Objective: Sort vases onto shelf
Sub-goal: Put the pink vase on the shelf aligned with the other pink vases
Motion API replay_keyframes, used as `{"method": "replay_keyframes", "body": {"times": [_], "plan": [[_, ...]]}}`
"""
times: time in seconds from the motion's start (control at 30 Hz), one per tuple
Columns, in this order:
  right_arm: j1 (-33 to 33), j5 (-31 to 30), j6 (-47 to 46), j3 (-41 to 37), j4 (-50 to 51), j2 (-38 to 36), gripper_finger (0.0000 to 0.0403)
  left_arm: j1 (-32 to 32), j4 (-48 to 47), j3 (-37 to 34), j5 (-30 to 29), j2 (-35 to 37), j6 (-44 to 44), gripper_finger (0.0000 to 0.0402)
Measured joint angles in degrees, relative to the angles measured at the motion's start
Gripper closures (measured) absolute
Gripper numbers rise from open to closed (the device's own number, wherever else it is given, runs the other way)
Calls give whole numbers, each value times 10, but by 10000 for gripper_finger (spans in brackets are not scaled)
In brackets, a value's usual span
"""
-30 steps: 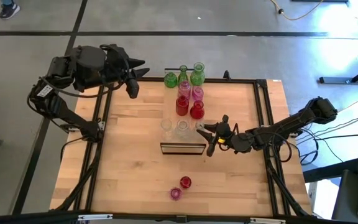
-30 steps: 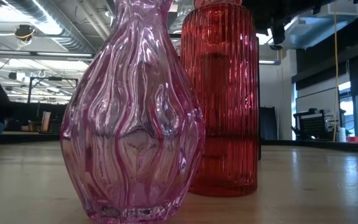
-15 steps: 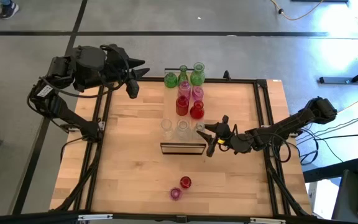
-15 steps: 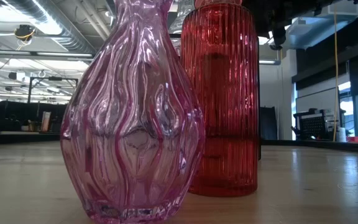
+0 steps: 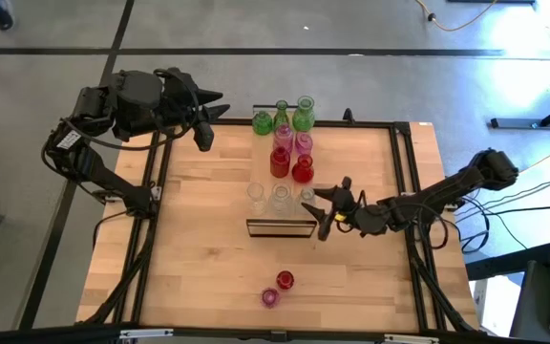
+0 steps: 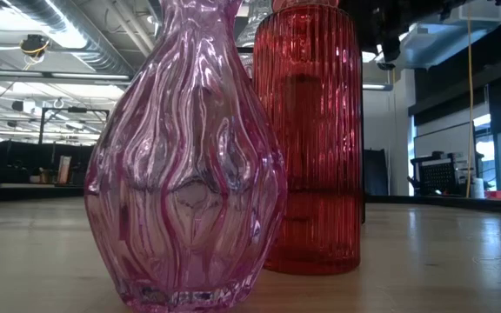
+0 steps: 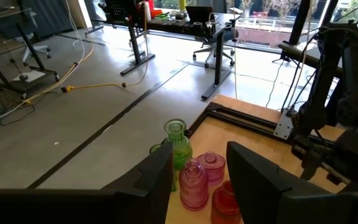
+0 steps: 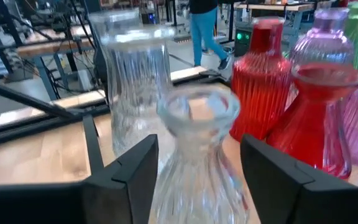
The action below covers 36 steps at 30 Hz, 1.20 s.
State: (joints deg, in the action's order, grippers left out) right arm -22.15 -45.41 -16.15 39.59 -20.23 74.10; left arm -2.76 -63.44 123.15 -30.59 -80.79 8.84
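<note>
With the right gripper (image 5: 325, 212) jaws apart around the clear vase (image 8: 199, 158) at the shelf (image 5: 281, 227) end, we risk toppling it into the neighbouring red vases (image 8: 272, 84) on retraction; left gripper (image 5: 206, 122), parked off-table, stands partly open

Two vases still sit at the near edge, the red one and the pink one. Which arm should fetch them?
The right, probably. Its tool is open around a clear vase mid-table, closer to the red vase and pink vase. The left tool is parked off the far-left corner.
</note>
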Motion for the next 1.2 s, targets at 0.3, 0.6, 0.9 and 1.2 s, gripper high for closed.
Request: {"method": "replay_keyframes", "body": {"times": [0.3, 0.6, 0.9, 1.2], "plan": [[-10, -2, 16, 0, 10, -44, 185, 0, -28, 0, 0, 0, 0, 258], [-67, -47, -2, 0, 90, -104, 184, 15, -163, 0, 1, 0, 67, 264], [-82, -51, -16, 0, 103, -179, 184, 80, -171, -104, 112, 15, 183, 268], [-82, -91, 37, 0, 149, -309, 184, 298, 117, -372, 61, 87, 374, 269]]}}
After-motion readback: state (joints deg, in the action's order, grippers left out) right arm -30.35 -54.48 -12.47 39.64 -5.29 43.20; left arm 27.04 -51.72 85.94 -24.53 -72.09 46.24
